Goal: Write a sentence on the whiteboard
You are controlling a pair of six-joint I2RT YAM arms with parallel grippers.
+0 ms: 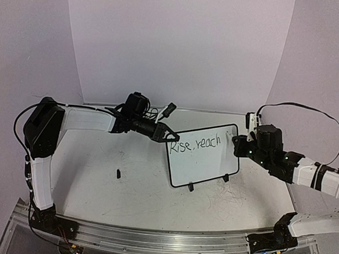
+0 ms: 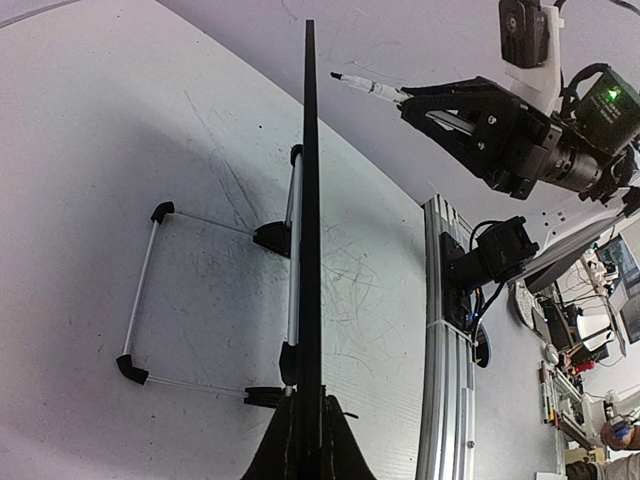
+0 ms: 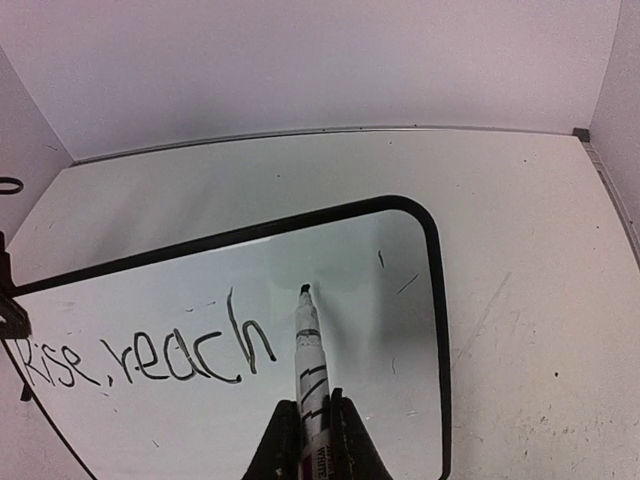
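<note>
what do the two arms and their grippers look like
Both arms have white shells over black joints and bases. The left arm trails a thin black cable; the right arm carries a longer black loop and green lights near the wrist. The left gripper and right gripper are black, with tapered fingers.

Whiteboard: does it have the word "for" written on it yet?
No, the whiteboard shows only the writing "Rise, reach", with bare white after the h.
</note>
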